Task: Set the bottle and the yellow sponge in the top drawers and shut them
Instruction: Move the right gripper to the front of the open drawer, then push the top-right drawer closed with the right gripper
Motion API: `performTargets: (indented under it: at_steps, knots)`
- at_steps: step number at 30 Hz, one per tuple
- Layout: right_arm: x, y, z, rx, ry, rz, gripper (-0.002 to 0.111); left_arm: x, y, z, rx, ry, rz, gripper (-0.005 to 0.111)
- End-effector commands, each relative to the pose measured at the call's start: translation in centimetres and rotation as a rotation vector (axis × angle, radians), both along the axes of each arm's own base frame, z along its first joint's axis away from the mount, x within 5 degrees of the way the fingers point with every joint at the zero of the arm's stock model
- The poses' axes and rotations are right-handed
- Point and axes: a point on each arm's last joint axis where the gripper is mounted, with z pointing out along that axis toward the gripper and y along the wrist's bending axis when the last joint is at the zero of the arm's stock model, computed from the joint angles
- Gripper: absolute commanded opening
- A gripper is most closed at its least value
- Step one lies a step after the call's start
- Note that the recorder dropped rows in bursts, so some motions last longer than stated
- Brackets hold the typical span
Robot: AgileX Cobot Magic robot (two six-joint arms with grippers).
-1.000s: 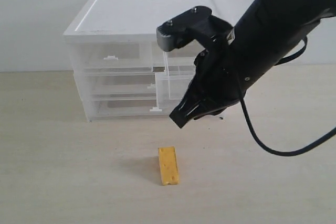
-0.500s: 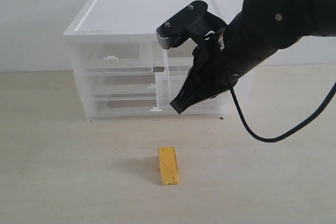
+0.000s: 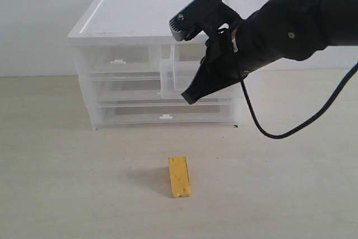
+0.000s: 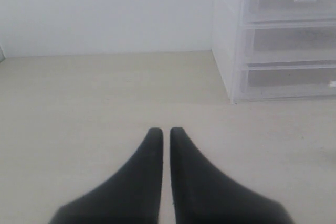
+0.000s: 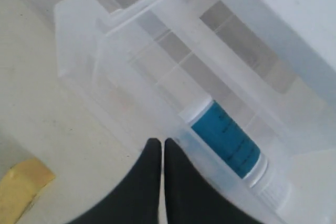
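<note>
Translucent plastic drawer unit, white top, at 12 o'clock on the table. Top right drawer stands part-way out; top left drawer sits flush. Right gripper: jaws pressed together, empty, tips just beside that drawer's front near its middle. Left gripper likewise closed on nothing, over the table (absent from the exterior view). Bottle lies on its side inside the open drawer. Yellow sponge rests on the table at 6 o'clock from the right tips, well apart, long axis 12-to-6. Judgement: right arm is nearer; the drawer wants pushing toward 12 first.
</note>
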Motion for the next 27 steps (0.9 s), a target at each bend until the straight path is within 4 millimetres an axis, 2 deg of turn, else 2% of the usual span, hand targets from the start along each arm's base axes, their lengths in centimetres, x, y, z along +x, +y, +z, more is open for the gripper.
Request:
performTargets:
  at_steps: [1,6,16,23,27]
  knots:
    - [1.1,-1.3,0.4,0.041,-0.043,-0.037,0.0,0.0,0.0,0.0,-0.006,-0.007,0.003,0.004]
    - [1.9,-1.9,0.8,0.083,-0.083,-0.052,0.0,0.0,0.0,0.0,-0.006,-0.007,0.003,0.004]
    - [2.4,-1.9,1.1,0.131,-0.129,-0.04,0.0,0.0,0.0,0.0,-0.006,-0.007,0.003,0.004]
    - [0.2,-2.8,2.8,0.092,-0.042,-0.088,0.0,0.0,0.0,0.0,-0.006,-0.007,0.003,0.004]
    - [-0.5,-3.3,2.4,-0.039,0.117,-0.09,0.0,0.0,0.0,0.0,-0.006,-0.007,0.003,0.004]
